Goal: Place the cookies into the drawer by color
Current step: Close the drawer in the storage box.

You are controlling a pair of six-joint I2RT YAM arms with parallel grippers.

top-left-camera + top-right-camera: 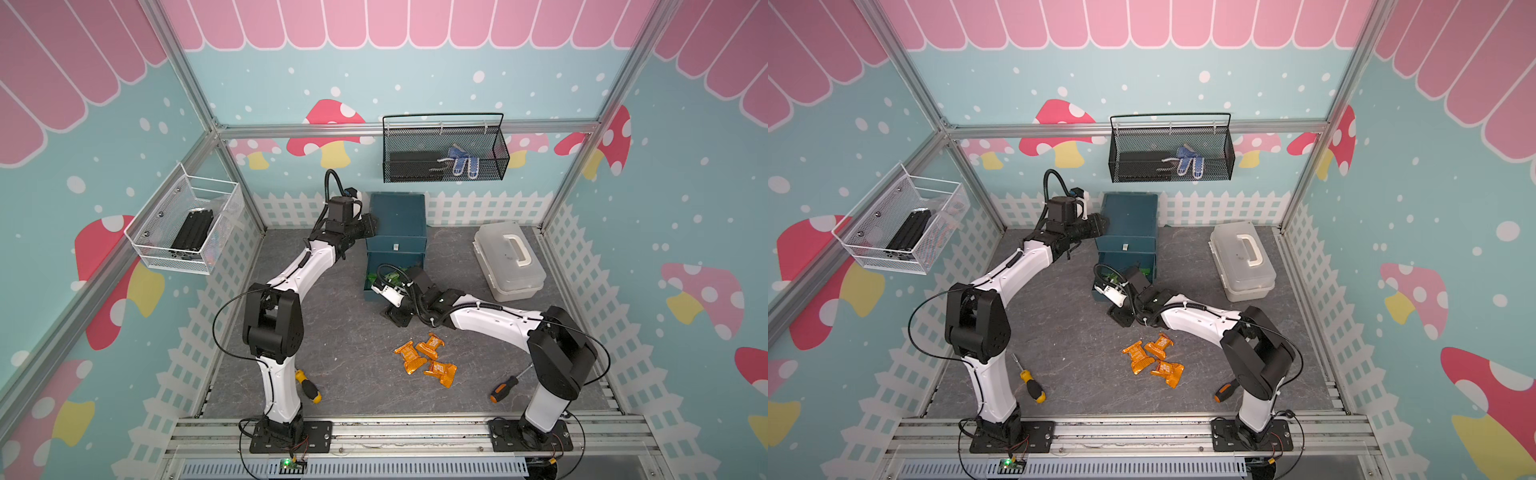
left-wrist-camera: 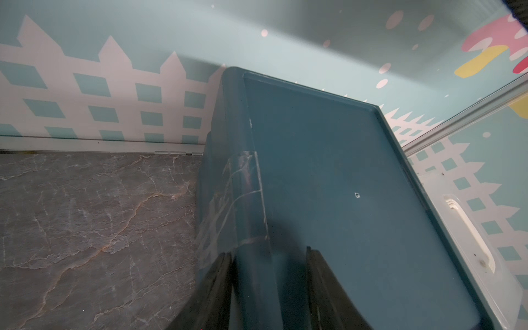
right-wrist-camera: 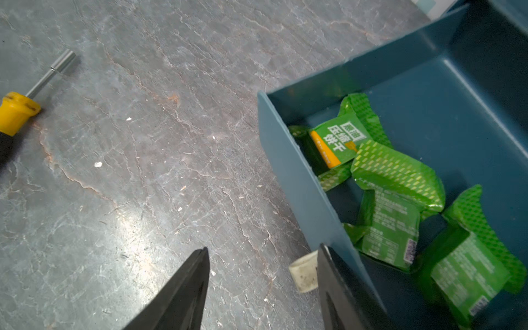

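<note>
The drawer point(image 1: 397, 216) point(image 1: 1128, 216) is a dark teal cabinet at the back. Its bottom drawer is pulled out, and three green cookies point(image 3: 391, 171) point(image 1: 384, 277) lie inside. Three orange cookies point(image 1: 426, 358) point(image 1: 1152, 358) lie together on the floor in front. My left gripper point(image 2: 268, 251) point(image 1: 371, 224) is open and straddles the cabinet's top left edge point(image 2: 328, 185), one finger down the side wall, the other over the top. My right gripper point(image 3: 263, 251) point(image 1: 395, 318) is open, low at the pulled-out drawer's front wall point(image 3: 300, 183). The pale tab handle point(image 3: 304, 274) sits just inside one of its fingers.
A translucent white case point(image 1: 509, 262) stands right of the cabinet. A yellow-handled screwdriver point(image 1: 307, 386) point(image 3: 17, 114) lies by the left arm's base. An orange-handled one point(image 1: 505, 388) lies by the right arm's base. A black wire basket point(image 1: 444, 149) and a white one point(image 1: 187, 224) hang on the walls.
</note>
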